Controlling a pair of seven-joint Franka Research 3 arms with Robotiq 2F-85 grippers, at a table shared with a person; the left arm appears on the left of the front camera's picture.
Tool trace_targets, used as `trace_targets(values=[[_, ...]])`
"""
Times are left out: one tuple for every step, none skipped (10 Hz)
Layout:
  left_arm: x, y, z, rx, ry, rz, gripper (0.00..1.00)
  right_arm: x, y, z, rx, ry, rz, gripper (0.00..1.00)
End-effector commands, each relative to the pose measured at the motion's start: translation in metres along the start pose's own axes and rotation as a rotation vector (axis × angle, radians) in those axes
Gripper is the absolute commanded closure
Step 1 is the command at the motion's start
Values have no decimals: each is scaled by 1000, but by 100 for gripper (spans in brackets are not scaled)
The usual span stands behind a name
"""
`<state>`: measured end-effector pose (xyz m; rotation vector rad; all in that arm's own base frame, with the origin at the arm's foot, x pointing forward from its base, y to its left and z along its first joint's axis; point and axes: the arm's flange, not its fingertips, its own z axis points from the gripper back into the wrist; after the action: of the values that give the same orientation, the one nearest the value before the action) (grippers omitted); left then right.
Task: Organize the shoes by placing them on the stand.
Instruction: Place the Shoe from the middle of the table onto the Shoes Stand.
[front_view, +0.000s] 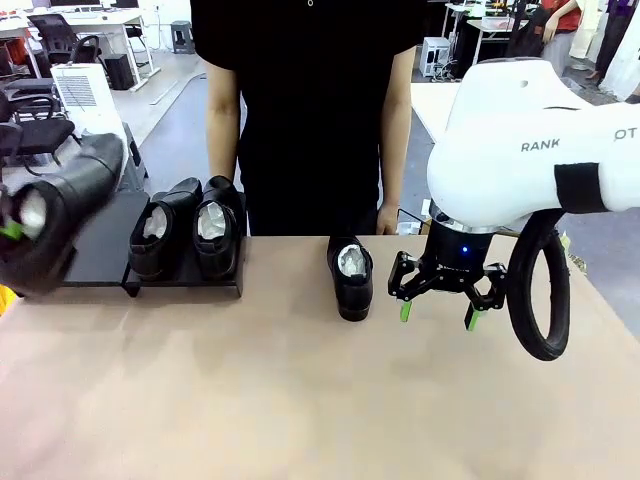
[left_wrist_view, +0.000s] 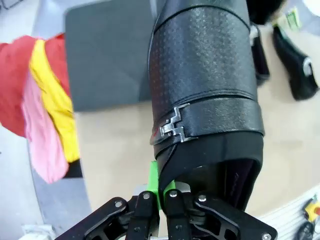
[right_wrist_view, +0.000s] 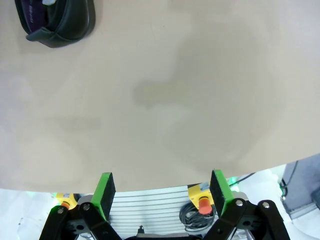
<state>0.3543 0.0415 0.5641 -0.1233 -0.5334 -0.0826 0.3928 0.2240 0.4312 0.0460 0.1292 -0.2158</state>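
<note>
The shoe (front_view: 60, 205) at the robot's left hung tilted in the air over the left section of the stand (front_view: 100, 250). The left claw (left_wrist_view: 161, 189) was clamped narrow on the rim of its heel, with a green pad (left_wrist_view: 154, 175) showing against the black leather. In the left wrist view this shoe had a dotted upper and a small metal clasp (left_wrist_view: 172, 127) on its side. A red, yellow and pink cloth (left_wrist_view: 45, 110) lay off to one side beyond the edge of the surface (front_view: 300, 400).

Two more shoes (front_view: 160, 230) (front_view: 216, 228) stood side by side on the right section of the stand. Each was stuffed with white paper, and their toes pointed away from the robot. A fourth shoe (front_view: 350, 278) sat on the tan surface, well apart from the stand and near the far edge, toe away from the robot.

The right claw (front_view: 437, 312) hung above the surface just beside that fourth shoe, on its right. Its fingers (right_wrist_view: 106, 187) were spread wide and gripped nothing, with the tips pointing down.

A person (front_view: 310, 110) in black stood at the far side, behind the stand and the lone shoe, with one hand (front_view: 388, 218) hanging near the surface's far edge.
</note>
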Motion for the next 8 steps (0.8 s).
trace_targets(values=[[29, 33, -14, 41, -24, -41, 100, 4, 0, 2, -13, -7, 14, 0], [42, 54, -28, 72, -24, -37, 100, 4, 0, 2, -13, -7, 14, 0], [52, 71, -47, 75, -13, -18, 100, 4, 0, 2, -13, -7, 14, 0], [58, 81, -66, 67, -2, 2, 100, 4, 0, 2, -13, -7, 14, 0], [57, 76, -76, 78, 23, 106, 100, 4, 0, 2, -13, -7, 14, 0], [41, 74, -56, 78, 4, 3, 100, 4, 0, 2, -13, -7, 14, 0], [41, 74, -56, 78, 4, 3, 100, 4, 0, 2, -13, -7, 14, 0], [46, 81, -84, 86, 41, 36, 100, 4, 0, 2, -13, -7, 14, 0]])
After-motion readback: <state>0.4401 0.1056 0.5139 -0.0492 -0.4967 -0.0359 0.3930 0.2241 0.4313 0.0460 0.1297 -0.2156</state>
